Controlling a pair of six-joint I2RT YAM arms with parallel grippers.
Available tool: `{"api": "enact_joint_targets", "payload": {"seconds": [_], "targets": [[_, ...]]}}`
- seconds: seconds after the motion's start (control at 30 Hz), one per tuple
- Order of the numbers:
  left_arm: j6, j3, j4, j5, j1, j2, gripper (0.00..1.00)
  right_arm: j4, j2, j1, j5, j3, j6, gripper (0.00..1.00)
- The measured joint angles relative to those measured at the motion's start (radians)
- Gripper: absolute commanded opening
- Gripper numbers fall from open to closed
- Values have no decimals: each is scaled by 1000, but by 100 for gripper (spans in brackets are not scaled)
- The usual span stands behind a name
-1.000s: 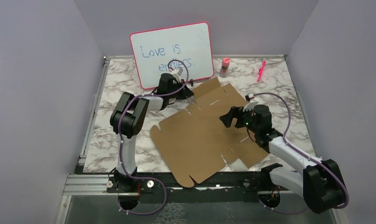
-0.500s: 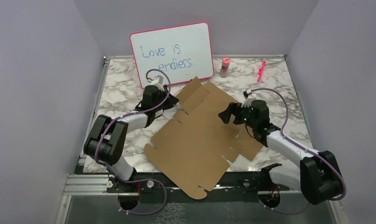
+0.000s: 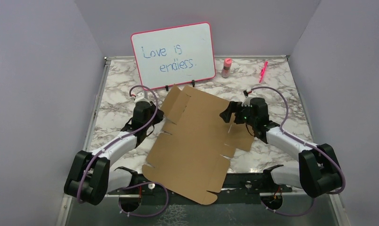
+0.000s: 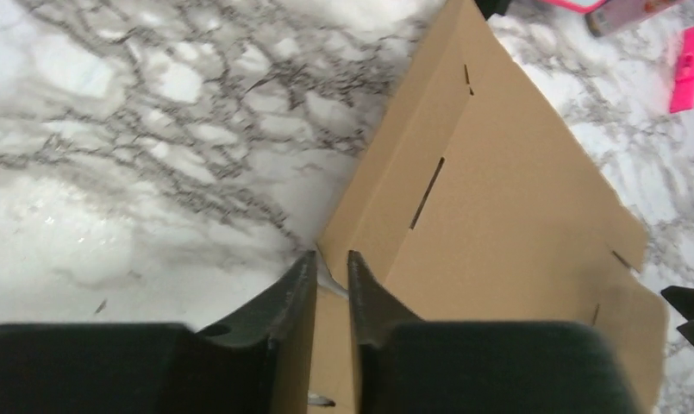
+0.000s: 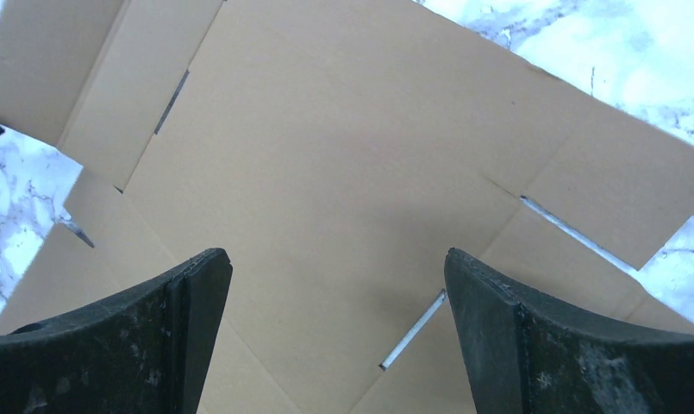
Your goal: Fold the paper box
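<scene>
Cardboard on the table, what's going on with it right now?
The cardboard sheet lies mostly flat on the table, not yet folded into a box. The left gripper is opening at the sheet's left edge. The right gripper is open, hovering above the sheet's right side and holding nothing.
</scene>
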Motion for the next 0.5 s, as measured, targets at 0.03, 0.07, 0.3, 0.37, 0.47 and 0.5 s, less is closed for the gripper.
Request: {"api": "enact_joint_targets", "payload": {"seconds": [0.03,0.07,0.3,0.37,0.47,0.5], "targets": [[-2,-10,-14,-10,0,-9,43,-2,8,0,2,0,2,100],[1,-18,-36,-22,0,-20,54,-3,17,0,5,0,5,100],[32,-20,-146,-55,2,-84,82,-21,90,0,47,1,24,100],[42,-19,-171,-54,2,-97,85,-23,108,0,63,2,27,100],[54,-19,-197,-40,2,-98,87,-23,140,0,86,11,33,100],[56,-19,-205,-30,4,-98,88,-21,154,0,96,16,35,100]]}}
